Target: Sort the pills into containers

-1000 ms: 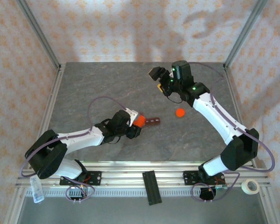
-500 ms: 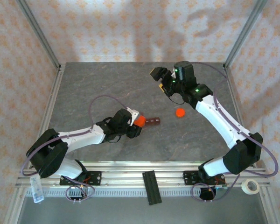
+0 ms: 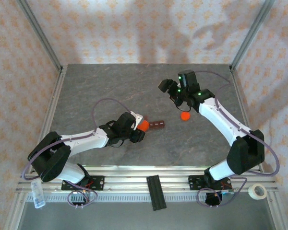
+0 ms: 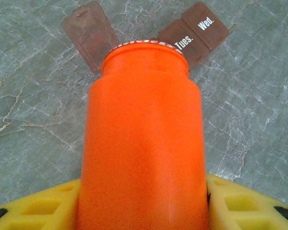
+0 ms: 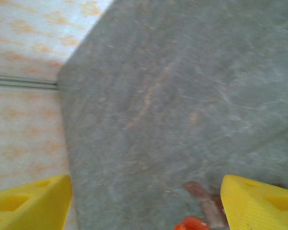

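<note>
containers strip (image 4: 200,29) lies by orange bottle (image 4: 144,143) clamped in left gripper (image 4: 144,206); right gripper (image 5: 144,201) gapes

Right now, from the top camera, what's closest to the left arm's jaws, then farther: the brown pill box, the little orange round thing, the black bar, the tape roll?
1. brown pill box, just right of them.
2. orange round thing, farther right.
3. black bar, at the near edge.
4. tape roll, near right corner.

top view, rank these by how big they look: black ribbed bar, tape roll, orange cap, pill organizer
1. black ribbed bar
2. tape roll
3. orange cap and pill organizer: too close to rank
</note>
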`<action>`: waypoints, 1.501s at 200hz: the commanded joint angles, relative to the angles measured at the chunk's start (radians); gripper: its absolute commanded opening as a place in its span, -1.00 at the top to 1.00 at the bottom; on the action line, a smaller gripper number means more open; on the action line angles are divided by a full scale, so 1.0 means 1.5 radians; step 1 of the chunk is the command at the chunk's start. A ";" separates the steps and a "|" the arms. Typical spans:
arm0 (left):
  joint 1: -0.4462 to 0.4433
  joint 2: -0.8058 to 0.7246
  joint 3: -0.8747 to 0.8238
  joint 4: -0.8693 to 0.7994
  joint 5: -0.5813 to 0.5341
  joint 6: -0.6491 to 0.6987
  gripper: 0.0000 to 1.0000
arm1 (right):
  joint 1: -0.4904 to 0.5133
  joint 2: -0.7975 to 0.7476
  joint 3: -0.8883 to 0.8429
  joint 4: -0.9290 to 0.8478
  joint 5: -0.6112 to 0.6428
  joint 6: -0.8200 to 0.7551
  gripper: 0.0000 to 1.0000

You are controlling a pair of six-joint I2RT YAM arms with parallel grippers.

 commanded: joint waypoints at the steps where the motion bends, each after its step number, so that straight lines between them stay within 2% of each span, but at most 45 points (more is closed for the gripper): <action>1: -0.007 0.002 0.027 -0.020 0.006 0.007 1.00 | -0.010 0.007 -0.031 -0.016 0.012 -0.066 -0.60; 84: -0.007 0.017 0.055 -0.071 0.006 0.017 1.00 | -0.012 0.083 -0.084 -0.085 0.018 -0.207 -0.53; 138: -0.007 0.041 0.080 -0.101 0.010 0.019 1.00 | 0.017 0.122 -0.079 -0.122 0.037 -0.278 -0.48; 300: -0.007 0.053 0.116 -0.152 0.005 0.033 1.00 | 0.051 0.204 -0.069 -0.147 0.050 -0.316 -0.38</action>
